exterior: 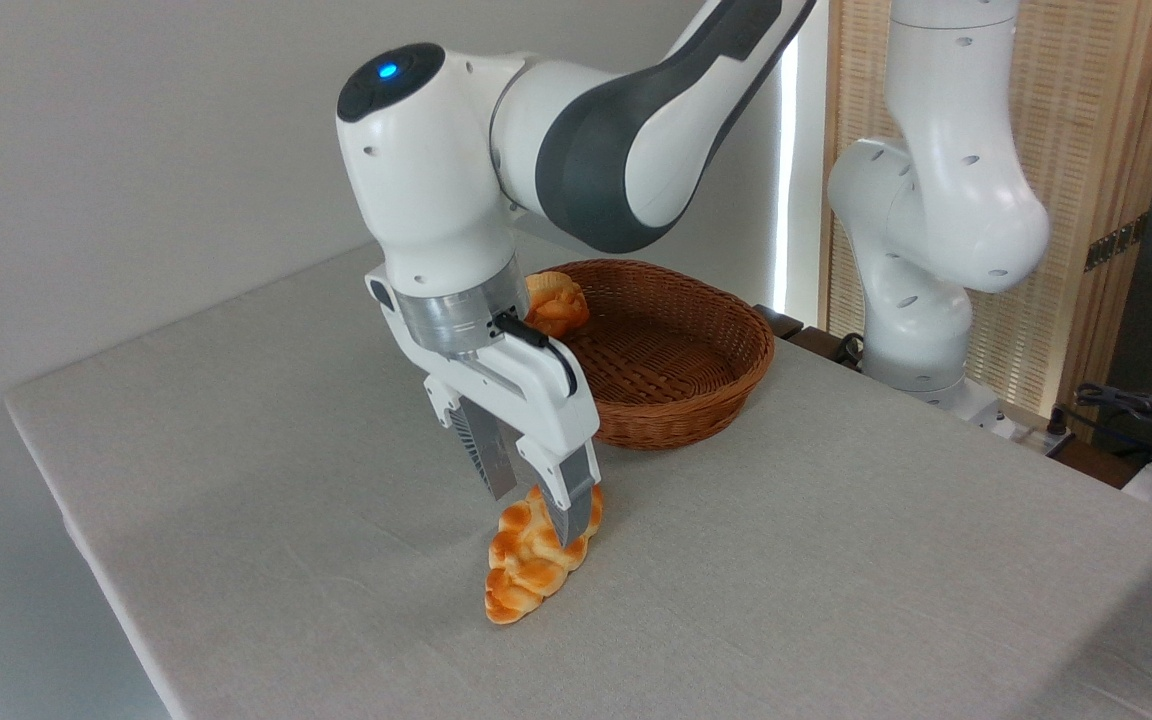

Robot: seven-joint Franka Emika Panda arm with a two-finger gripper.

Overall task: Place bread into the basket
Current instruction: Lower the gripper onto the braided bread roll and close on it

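Note:
The bread (524, 578), a glossy golden braided loaf, lies on the grey tablecloth in front of the basket. My gripper (537, 518) is down over the loaf's far half. It is open, with one finger on each side of the loaf, and the right finger (573, 505) covers part of the loaf's far end. I cannot tell whether the fingers touch the bread. The oval brown wicker basket (736, 385) stands behind, apart from the loaf.
A small rounded orange bun (556, 303) rests on the basket's left inner rim, partly behind my wrist. The arm's white base (911, 330) stands at the table's right rear, before a slatted wooden screen (1096, 150). Cables (1136, 410) lie at the far right. The table's left edge (76, 520) is close.

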